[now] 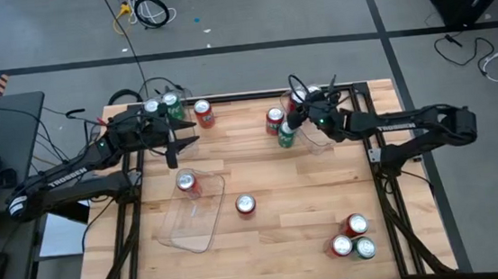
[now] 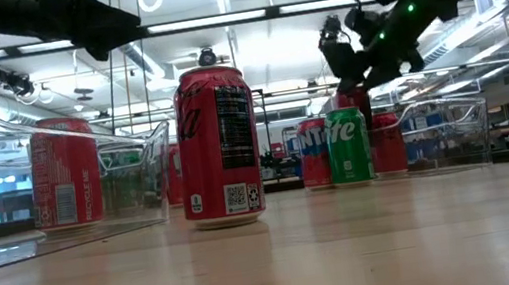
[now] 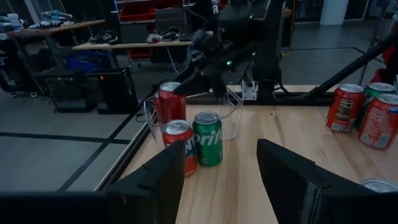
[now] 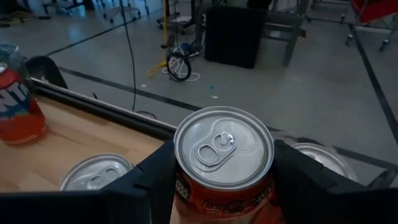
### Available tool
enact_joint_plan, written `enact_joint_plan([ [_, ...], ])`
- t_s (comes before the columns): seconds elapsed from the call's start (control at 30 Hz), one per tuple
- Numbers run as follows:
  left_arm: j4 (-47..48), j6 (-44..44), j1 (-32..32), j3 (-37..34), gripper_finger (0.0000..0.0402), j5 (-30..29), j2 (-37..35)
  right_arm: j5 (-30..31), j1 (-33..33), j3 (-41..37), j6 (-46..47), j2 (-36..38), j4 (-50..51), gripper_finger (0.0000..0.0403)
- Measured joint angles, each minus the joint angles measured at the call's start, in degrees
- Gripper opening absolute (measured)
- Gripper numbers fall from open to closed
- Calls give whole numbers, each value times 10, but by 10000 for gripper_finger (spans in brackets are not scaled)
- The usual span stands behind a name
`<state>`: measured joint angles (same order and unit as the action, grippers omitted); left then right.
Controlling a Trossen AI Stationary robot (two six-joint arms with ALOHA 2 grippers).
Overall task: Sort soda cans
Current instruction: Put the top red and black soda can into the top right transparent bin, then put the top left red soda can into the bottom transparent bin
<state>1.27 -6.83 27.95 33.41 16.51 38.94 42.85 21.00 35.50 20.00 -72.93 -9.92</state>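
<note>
We see a pale wooden tabletop (image 1: 284, 231). A clear tray (image 1: 191, 219) lies at its left centre; a second clear tray (image 1: 321, 139) sits at upper right. Directly on the wood stand a red can (image 1: 246, 205) at centre, another red can (image 1: 203, 114) at upper left, and three cans (image 1: 352, 237) clustered at lower right.
</note>
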Motion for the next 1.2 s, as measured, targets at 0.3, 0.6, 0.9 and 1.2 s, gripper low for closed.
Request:
enact_joint_plan([
  [0.3,10,0,0,0,203,0,0,-12,24,-4,0,-80,-59,208],
  [0.6,15,0,0,0,203,0,0,-28,47,-1,18,-140,-123,208],
  [0.9,17,0,0,0,203,0,0,-42,50,-4,-17,-117,-119,266],
  [1.2,13,3,0,0,203,-5,0,-41,34,-4,-58,-44,-122,277],
])
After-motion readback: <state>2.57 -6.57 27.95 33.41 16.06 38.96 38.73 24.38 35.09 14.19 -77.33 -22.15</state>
